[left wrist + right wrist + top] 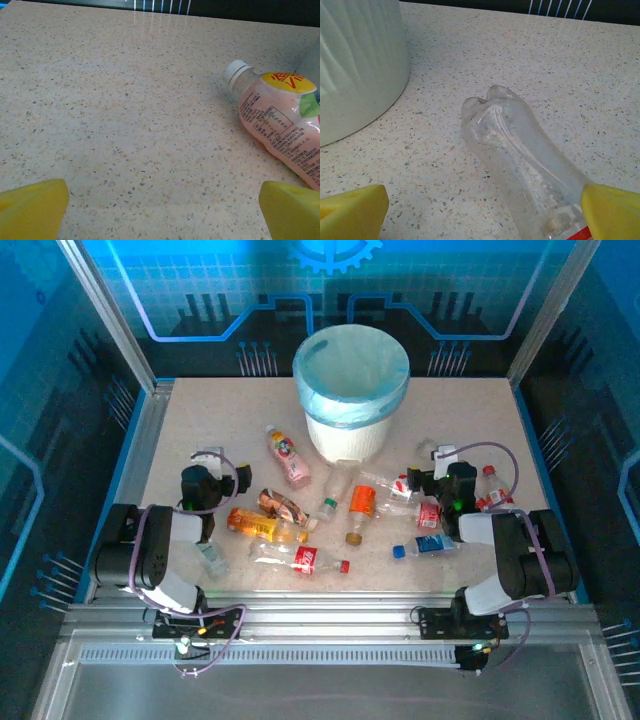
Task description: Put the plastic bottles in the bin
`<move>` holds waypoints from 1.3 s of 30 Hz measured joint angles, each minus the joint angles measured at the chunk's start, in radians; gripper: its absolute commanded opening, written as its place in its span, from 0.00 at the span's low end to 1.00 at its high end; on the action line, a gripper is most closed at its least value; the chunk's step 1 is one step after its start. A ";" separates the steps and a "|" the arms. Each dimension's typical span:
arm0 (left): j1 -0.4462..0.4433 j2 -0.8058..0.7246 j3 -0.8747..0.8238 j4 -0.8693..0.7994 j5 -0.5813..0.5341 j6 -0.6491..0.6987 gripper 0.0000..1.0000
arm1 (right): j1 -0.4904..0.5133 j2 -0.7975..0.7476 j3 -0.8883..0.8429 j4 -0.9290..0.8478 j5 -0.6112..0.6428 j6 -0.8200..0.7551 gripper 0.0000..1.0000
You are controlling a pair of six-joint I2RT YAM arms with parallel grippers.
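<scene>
The bin (350, 390) is white with a light blue liner and stands at the back middle of the table. Several plastic bottles lie scattered in front of it: a pink one (288, 457), an orange one (255, 526), and a clear one with a red label (300, 558). My left gripper (206, 468) is open over bare tabletop (162, 210), and the pink bottle (280, 125) lies ahead to its right. My right gripper (440, 468) is open (482, 215). A clear bottle (520, 150) lies on the table between its yellow fingertips (612, 212), close to the right one.
The bin's white wall (355, 65) rises close on the left in the right wrist view. More bottles lie near the right arm, one blue-capped (425, 545) and one red-capped (492, 495). Metal rails (135, 455) edge the table.
</scene>
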 measured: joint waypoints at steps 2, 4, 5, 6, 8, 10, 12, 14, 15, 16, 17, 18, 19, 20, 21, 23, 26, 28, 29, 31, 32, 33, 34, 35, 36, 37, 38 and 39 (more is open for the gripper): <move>0.000 0.000 0.000 0.000 0.000 0.000 0.99 | 0.000 0.000 0.000 0.000 0.000 0.000 1.00; 0.000 0.000 0.000 0.000 0.000 0.000 0.99 | 0.000 0.000 0.000 0.000 0.000 0.000 1.00; 0.000 0.000 0.000 0.000 0.000 0.000 0.99 | 0.000 0.000 0.000 0.000 0.000 0.000 1.00; 0.000 0.000 0.000 0.000 0.000 0.000 0.99 | 0.000 0.000 0.000 0.000 0.000 0.000 1.00; 0.000 0.000 0.000 0.000 0.000 0.000 0.99 | 0.000 0.000 0.000 0.000 0.000 0.000 1.00; 0.000 0.000 0.000 0.000 0.000 0.000 0.99 | 0.000 0.000 0.000 0.000 0.000 0.000 1.00; 0.000 0.000 0.000 0.000 0.000 0.000 0.99 | 0.000 0.000 0.000 0.000 0.000 0.000 1.00; 0.000 0.000 0.000 0.000 0.000 0.000 0.99 | 0.000 0.000 0.000 0.000 0.000 0.000 1.00; 0.000 0.000 0.000 0.000 0.000 0.000 0.99 | 0.000 0.000 0.000 0.000 0.000 0.000 1.00; 0.000 0.000 0.000 0.000 0.000 0.000 0.99 | 0.000 0.000 0.000 0.000 0.000 0.000 1.00; 0.000 0.000 0.000 0.000 0.000 0.000 0.99 | 0.000 0.000 0.000 0.000 0.000 0.000 1.00; 0.000 0.000 0.000 0.000 0.000 0.000 0.99 | 0.000 0.000 0.000 0.000 0.000 0.000 1.00; 0.000 0.000 0.000 0.000 0.000 0.000 0.99 | 0.000 0.000 0.000 0.000 0.000 0.000 1.00; 0.000 0.000 0.000 0.000 0.000 0.000 0.99 | 0.000 0.000 0.000 0.000 0.000 0.000 1.00; 0.000 0.000 0.000 0.000 0.000 0.000 0.99 | 0.000 0.000 0.000 0.000 0.000 0.000 1.00; 0.000 0.000 0.000 0.000 0.000 0.000 0.99 | 0.000 0.000 0.000 0.000 0.000 0.000 1.00; 0.000 -0.002 0.000 0.000 0.000 0.000 0.99 | 0.000 -0.002 0.007 -0.020 0.000 0.000 1.00; 0.000 -0.029 -0.009 -0.002 -0.003 -0.001 0.99 | 0.000 -0.022 0.057 -0.137 0.001 0.003 1.00; 0.000 -0.059 -0.019 -0.006 -0.008 -0.003 0.99 | 0.000 -0.041 0.110 -0.233 0.010 0.008 1.00; 0.000 -0.148 -0.040 -0.029 -0.019 -0.004 0.99 | 0.000 -0.077 0.235 -0.397 0.038 0.025 1.00; 0.000 -0.202 -0.044 -0.048 -0.028 -0.008 0.99 | -0.001 -0.100 0.294 -0.457 0.047 0.035 1.00; 0.000 -0.254 -0.044 -0.075 -0.039 -0.012 0.99 | -0.003 -0.129 0.347 -0.512 0.053 0.047 0.99; 0.000 -0.299 -0.041 -0.103 -0.046 -0.020 0.98 | -0.005 -0.156 0.379 -0.555 0.057 0.057 0.99; 0.000 -0.357 -0.031 -0.161 -0.054 -0.032 0.97 | -0.007 -0.195 0.414 -0.615 0.063 0.072 0.98; 0.000 -0.407 -0.013 -0.221 -0.059 -0.043 0.96 | -0.009 -0.228 0.443 -0.678 0.071 0.089 0.98; 0.000 -0.448 0.011 -0.284 -0.064 -0.058 0.96 | -0.013 -0.251 0.468 -0.740 0.074 0.102 0.98; -0.002 -0.485 0.042 -0.349 -0.065 -0.072 0.95 | -0.021 -0.268 0.504 -0.819 0.076 0.119 0.98; -0.004 -0.521 0.081 -0.417 -0.066 -0.088 0.94 | -0.030 -0.277 0.543 -0.900 0.078 0.134 0.97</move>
